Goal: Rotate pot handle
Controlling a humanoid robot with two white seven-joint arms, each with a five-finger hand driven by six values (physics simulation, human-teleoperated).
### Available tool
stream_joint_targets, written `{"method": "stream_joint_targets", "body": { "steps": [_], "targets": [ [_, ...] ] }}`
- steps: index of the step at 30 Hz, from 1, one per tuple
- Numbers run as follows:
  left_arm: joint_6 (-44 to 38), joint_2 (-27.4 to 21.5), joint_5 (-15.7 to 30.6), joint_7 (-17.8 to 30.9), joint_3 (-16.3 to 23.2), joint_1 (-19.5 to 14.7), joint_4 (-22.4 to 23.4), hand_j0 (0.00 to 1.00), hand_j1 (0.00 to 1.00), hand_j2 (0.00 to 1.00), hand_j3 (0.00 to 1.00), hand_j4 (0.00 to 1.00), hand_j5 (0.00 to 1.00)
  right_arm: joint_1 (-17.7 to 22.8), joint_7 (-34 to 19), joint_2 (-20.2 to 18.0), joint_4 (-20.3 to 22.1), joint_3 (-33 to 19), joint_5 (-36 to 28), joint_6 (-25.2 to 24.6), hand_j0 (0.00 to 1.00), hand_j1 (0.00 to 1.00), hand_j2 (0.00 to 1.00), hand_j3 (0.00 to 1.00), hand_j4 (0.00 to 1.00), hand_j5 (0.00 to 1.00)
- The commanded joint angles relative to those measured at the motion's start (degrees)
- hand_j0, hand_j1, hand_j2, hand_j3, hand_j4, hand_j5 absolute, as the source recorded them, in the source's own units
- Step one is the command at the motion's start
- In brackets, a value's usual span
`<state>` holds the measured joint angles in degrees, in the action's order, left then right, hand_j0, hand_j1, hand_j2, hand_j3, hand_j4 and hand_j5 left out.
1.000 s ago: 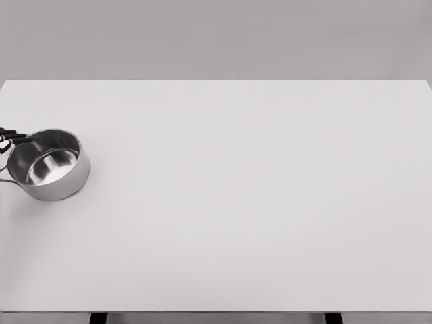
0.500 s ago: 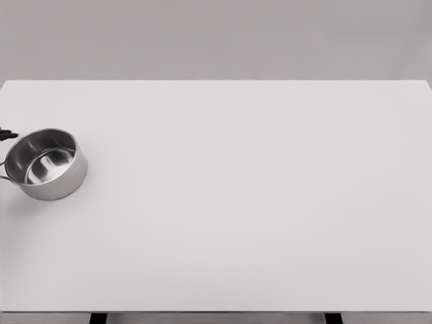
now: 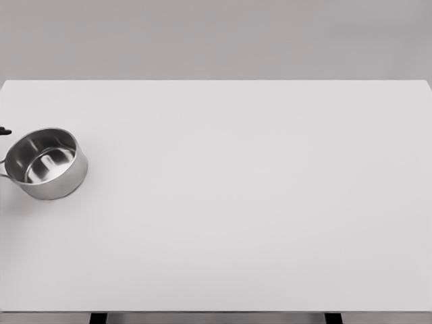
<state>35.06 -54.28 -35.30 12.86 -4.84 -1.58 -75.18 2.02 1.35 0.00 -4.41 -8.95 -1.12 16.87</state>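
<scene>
One shiny steel pot (image 3: pixel 46 164), upright, far left on worktop (image 3: pixel 236 202) — dark hand tip (image 3: pixel 4 131) just beside; grip unclear.

The pot (image 3: pixel 46 164) handle runs off the left edge; only dark fingers (image 3: pixel 5 131) tips show there.

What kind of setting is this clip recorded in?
Probably a bare simulated test bench, not a real kitchen: a plain white table, a blank grey backdrop, and one steel pot near the table's left edge.
</scene>
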Motion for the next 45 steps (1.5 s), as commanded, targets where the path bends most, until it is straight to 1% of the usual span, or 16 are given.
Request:
{"method": "stream_joint_targets", "body": {
  "steps": [1, 6, 9, 14, 18, 21, 24, 27, 28, 30, 31, 32, 43, 45],
  "targets": [
    [-0.06, 0.14, -0.21, -0.03, 0.09, 0.00, 0.21, 1.00, 1.00, 1.00, 1.00, 1.00, 1.00, 0.00, 0.06, 0.00, 0.01, -0.01, -0.02, 0.00, 1.00, 1.00, 1.00, 1.00, 1.00, 1.00],
    [-0.06, 0.14, -0.30, -0.03, 0.27, -0.70, 0.21, 1.00, 1.00, 1.00, 1.00, 1.00, 1.00, 0.00, -0.03, 0.00, 0.01, -0.01, -0.02, 0.00, 1.00, 1.00, 1.00, 1.00, 1.00, 1.00],
    [-0.06, 0.23, -0.39, -0.03, 0.88, -1.49, 2.40, 1.00, 1.00, 1.00, 1.00, 1.00, 1.00, 0.00, -0.03, 0.00, 0.01, -0.01, -0.02, 0.00, 1.00, 1.00, 1.00, 1.00, 1.00, 1.00],
    [-0.06, 0.85, -1.97, -0.03, 1.50, -2.90, 2.58, 1.00, 1.00, 1.00, 1.00, 1.00, 1.00, 0.00, -0.03, 0.00, 0.01, -0.01, -0.02, 0.00, 1.00, 1.00, 1.00, 1.00, 1.00, 1.00],
    [-0.06, 0.85, -1.97, -0.03, 2.29, -3.87, 3.55, 1.00, 1.00, 1.00, 1.00, 1.00, 1.00, 0.00, -0.03, 0.00, 0.01, -0.01, -0.02, 0.00, 1.00, 1.00, 1.00, 1.00, 1.00, 1.00],
    [-0.06, 1.64, -2.85, -0.03, 4.31, -6.15, 4.69, 1.00, 1.00, 1.00, 1.00, 1.00, 1.00, 0.00, -0.03, 0.00, 0.01, -0.01, -0.02, 0.00, 1.00, 1.00, 1.00, 1.00, 1.00, 1.00],
    [-0.06, 1.73, -2.85, -0.03, 6.24, -8.70, 6.97, 1.00, 1.00, 1.00, 1.00, 1.00, 1.00, 0.00, 0.06, 0.00, 0.01, -0.01, -0.02, 0.00, 1.00, 1.00, 1.00, 1.00, 1.00, 1.00],
    [-0.06, 1.73, -3.11, -0.03, 6.95, -9.84, 7.24, 1.00, 1.00, 1.00, 1.00, 1.00, 1.00, 0.00, 0.06, 0.00, 0.01, -0.01, -0.11, 0.00, 1.00, 1.00, 1.00, 1.00, 1.00, 1.00],
    [-0.06, 2.16, -3.99, -0.03, 7.04, -10.55, 7.50, 1.00, 1.00, 1.00, 1.00, 1.00, 1.00, 0.00, -0.03, 0.00, 0.01, -0.01, -0.02, 0.00, 1.00, 1.00, 1.00, 1.00, 1.00, 1.00],
    [-0.06, 3.66, -5.74, -0.12, 7.12, -12.39, 10.14, 1.00, 1.00, 1.00, 1.00, 1.00, 1.00, 0.00, -0.03, 0.00, 0.01, -0.01, -0.02, 0.00, 1.00, 1.00, 1.00, 1.00, 1.00, 1.00],
    [-0.06, 4.36, -7.06, -0.12, 7.12, -13.09, 10.58, 1.00, 1.00, 1.00, 1.00, 1.00, 1.00, 0.00, -0.03, 0.00, 0.01, -0.01, -0.02, 0.09, 1.00, 1.00, 1.00, 1.00, 1.00, 1.00],
    [-0.06, 4.63, -7.24, -0.12, 7.12, -13.53, 10.67, 1.00, 1.00, 1.00, 1.00, 1.00, 1.00, 0.00, -0.03, 0.00, 0.01, -0.01, -0.02, 0.00, 1.00, 1.00, 1.00, 1.00, 1.00, 1.00],
    [-0.06, 4.71, -7.33, -0.12, 7.47, -15.03, 10.93, 1.00, 1.00, 1.00, 1.00, 1.00, 1.00, 0.00, -0.03, 0.00, 0.01, -0.01, -0.02, 0.00, 1.00, 1.00, 1.00, 1.00, 1.00, 1.00],
    [-0.06, 4.71, -7.33, -0.12, 7.56, -15.29, 12.16, 1.00, 1.00, 1.00, 1.00, 1.00, 1.00, 0.00, -0.03, 0.00, 0.01, -0.01, -0.02, 0.00, 1.00, 1.00, 1.00, 1.00, 1.00, 1.00]
  ]
}}
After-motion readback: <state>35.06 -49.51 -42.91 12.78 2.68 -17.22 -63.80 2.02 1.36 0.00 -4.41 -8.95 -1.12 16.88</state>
